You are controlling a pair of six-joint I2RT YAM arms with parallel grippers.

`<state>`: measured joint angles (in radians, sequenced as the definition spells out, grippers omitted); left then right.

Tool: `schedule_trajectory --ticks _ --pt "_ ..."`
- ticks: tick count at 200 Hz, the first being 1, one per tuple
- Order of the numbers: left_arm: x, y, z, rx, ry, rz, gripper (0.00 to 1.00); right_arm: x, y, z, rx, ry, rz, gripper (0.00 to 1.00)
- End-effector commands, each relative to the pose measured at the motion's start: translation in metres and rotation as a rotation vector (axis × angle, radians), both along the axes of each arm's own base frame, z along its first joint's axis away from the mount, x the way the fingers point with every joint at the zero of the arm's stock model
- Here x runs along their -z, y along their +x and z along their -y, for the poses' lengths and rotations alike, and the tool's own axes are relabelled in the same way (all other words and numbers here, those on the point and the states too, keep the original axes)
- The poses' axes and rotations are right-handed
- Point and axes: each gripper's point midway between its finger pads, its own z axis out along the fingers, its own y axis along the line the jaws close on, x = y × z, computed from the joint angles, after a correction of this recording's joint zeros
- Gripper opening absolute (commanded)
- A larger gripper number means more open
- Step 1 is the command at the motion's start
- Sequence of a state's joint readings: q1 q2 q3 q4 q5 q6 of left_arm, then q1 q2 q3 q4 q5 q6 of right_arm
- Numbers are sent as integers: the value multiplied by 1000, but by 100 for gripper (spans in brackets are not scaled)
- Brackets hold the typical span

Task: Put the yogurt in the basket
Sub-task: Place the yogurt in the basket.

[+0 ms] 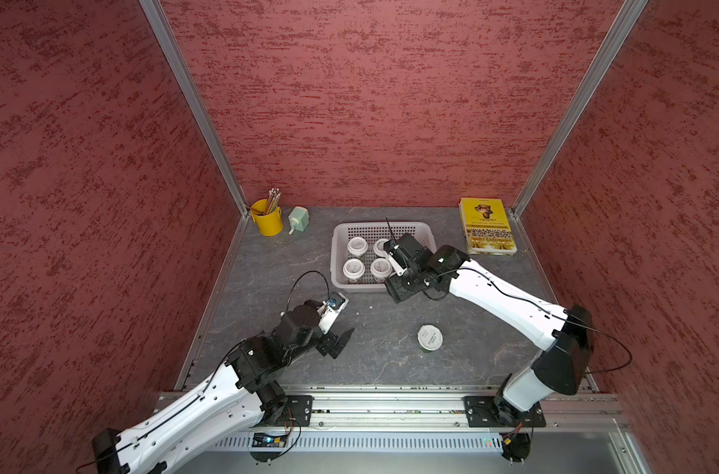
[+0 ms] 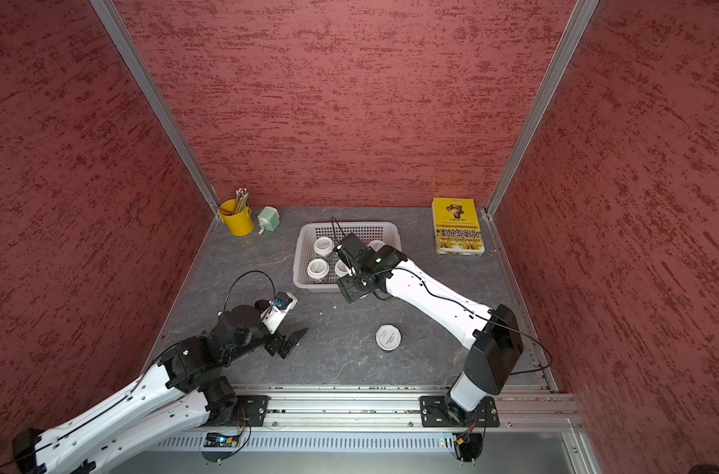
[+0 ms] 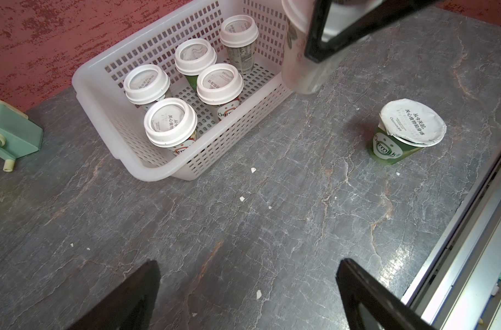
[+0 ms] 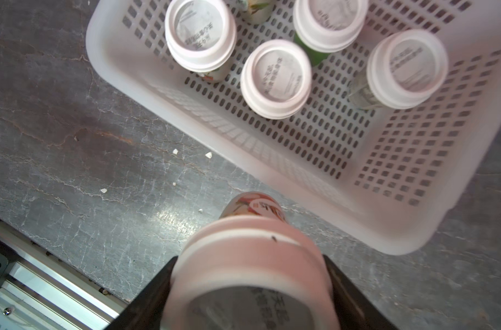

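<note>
The right gripper [image 4: 250, 285] is clamped on one yogurt cup [image 4: 252, 248], held upright above the table [image 3: 243, 228] just outside the basket [image 3: 109, 125]. Five more cups [image 3: 169, 123] stand inside the basket, and a last cup [image 1: 429, 337] stands alone on the table, well apart. The left gripper [image 3: 249, 263] hangs over the table, its fingers spread wide and gripping nothing

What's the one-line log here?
right end effector: shut on yogurt cup, outside basket | left end effector: open | loose cup: on table
</note>
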<state>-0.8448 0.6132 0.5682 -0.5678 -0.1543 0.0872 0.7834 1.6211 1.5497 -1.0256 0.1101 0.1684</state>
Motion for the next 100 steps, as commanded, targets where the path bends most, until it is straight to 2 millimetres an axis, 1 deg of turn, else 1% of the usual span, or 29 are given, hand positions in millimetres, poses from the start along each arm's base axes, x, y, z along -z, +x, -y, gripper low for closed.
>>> schedule_trajectory --ticks 1,22,42,92,100 --pt "1 -1 1 15 -2 7 100 -19 19 17 9 -21 41 72" --pt "1 0 0 11 -3 6 100 -23 35 23 21 -24 52 72" --pt "2 0 0 10 -1 5 100 -20 47 25 27 -22 47 72" --pt "4 2 -1 6 5 2 100 -1 74 27 44 -24 31 72" --pt "4 2 -1 4 5 3 100 5 79 27 48 -24 25 72"
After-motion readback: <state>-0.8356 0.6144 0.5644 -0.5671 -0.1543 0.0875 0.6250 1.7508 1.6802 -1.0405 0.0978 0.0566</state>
